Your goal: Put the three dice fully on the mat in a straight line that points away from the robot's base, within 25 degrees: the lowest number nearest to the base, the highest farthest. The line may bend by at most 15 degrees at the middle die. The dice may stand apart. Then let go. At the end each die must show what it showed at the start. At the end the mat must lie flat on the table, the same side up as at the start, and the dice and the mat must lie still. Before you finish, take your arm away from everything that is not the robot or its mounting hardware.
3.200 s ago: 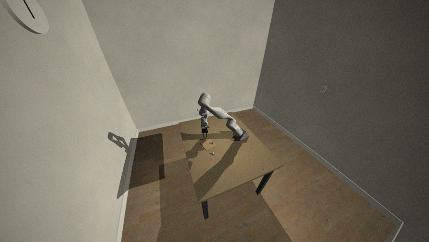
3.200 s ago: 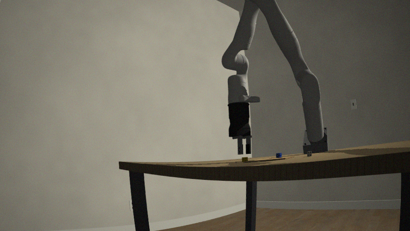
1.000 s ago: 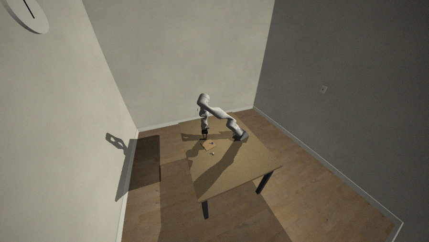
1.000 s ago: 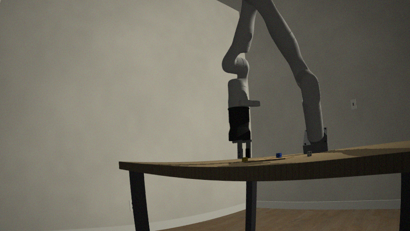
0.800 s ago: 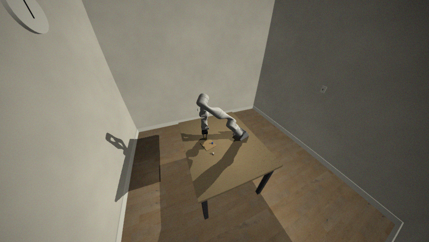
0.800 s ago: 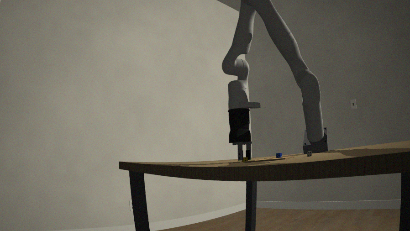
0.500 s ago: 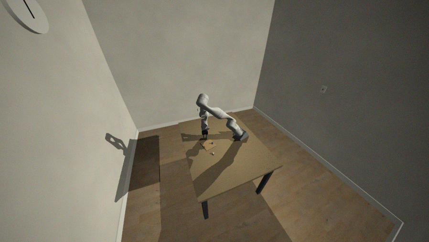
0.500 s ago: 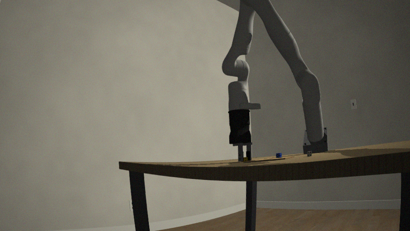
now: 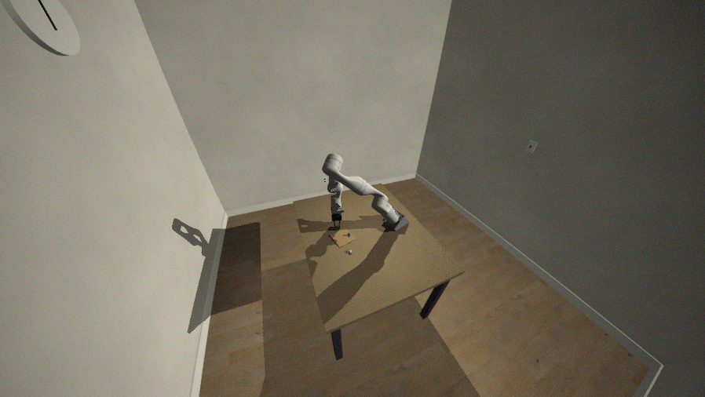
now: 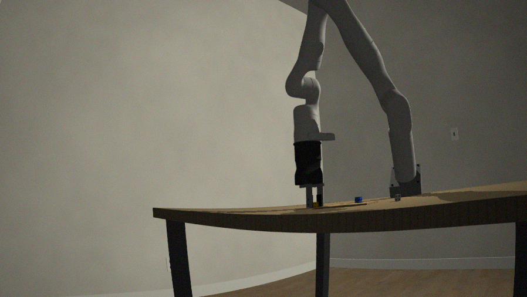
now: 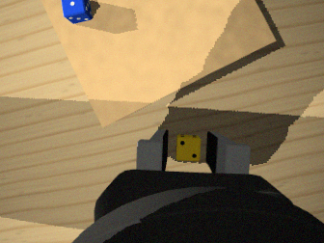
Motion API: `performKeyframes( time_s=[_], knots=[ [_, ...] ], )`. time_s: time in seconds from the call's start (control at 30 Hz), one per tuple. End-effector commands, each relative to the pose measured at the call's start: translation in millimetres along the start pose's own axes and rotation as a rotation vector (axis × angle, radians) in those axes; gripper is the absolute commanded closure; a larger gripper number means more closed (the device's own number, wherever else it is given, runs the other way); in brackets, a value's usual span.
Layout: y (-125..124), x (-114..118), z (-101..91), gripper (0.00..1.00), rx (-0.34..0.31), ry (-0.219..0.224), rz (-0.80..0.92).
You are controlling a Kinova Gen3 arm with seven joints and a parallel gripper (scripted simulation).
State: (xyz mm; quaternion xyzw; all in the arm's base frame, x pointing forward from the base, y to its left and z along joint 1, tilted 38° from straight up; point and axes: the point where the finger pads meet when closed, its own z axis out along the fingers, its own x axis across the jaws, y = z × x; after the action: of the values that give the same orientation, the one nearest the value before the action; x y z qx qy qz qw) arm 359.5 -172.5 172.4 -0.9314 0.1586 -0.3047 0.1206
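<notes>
Parting gripper point(image 9: 337, 227) point(image 10: 314, 203) point(image 11: 187, 146) fingers about halfway, astride yellow die point(image 10: 315, 204) point(image 11: 188, 148), gripping nothing. Bearing blue die point(image 9: 348, 234) point(image 10: 358, 199) point(image 11: 76, 11) on tan mat point(image 9: 341, 240) point(image 10: 346, 205) point(image 11: 140, 63), nearer bench's point(image 9: 394, 276) point(image 10: 257, 221) point(image 11: 34, 169) long edge opposite arm's base point(image 9: 402, 224) point(image 10: 399, 191).

The jaws point(image 9: 337, 227) point(image 10: 314, 202) have descended around the yellow die point(image 10: 315, 204) point(image 11: 188, 148).
</notes>
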Motion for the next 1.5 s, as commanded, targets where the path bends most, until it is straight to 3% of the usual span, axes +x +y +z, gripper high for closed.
performKeyframes(
  time_s=[0.0, 0.57, 0.6, 1.47],
  knots=[
    [0.3, 0.3, -0.4, 0.36, -0.001, 0.001, 0.000],
    [0.3, 0.3, -0.4, 0.36, -0.001, 0.001, 0.000],
    [0.3, 0.3, -0.4, 0.66, -0.001, 0.001, 0.000],
    [0.3, 0.3, -0.4, 0.66, -0.001, 0.001, 0.000]
  ],
)
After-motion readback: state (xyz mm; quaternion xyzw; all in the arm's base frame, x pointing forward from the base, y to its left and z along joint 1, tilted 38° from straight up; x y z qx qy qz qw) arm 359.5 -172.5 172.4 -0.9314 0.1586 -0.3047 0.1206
